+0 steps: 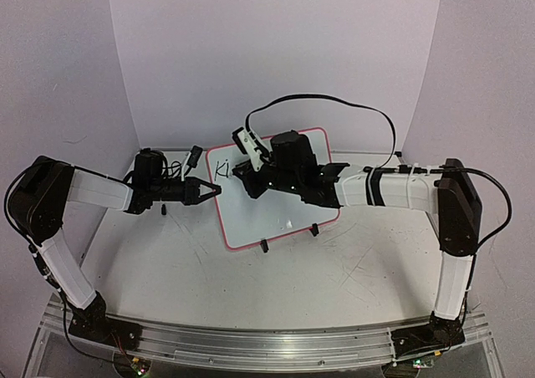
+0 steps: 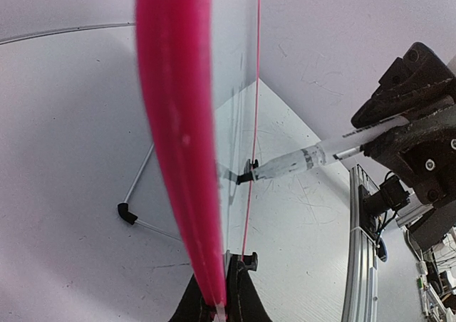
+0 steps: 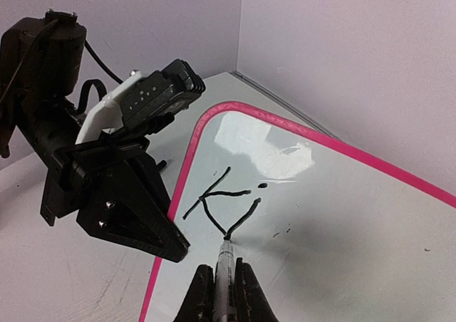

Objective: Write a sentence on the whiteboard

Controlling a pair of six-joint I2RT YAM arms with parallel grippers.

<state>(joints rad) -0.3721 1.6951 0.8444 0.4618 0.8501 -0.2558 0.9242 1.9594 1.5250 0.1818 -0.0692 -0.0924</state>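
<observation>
Whiteboard: It lay between your two grippers, its long axis running roughly 9 to 3 o'clock in the top view, with the right end swung slightly toward 2.
Sentence: Only "Ki" stood written, near the whiteboard's 10 o'clock corner.
Left gripper: Yours was clamped on the whiteboard's 9 o'clock edge.
Right gripper: Yours was closed on the marker. The tip pointed to 12 o'clock in the wrist view and touched the foot of the "i".
Risk: With one clamp only, a hard stroke could likely have pivoted the whiteboard and skewed your letters.
Risk: Your fingers stood well clear of the whiteboard, so they could hardly have smeared fresh ink.
</observation>
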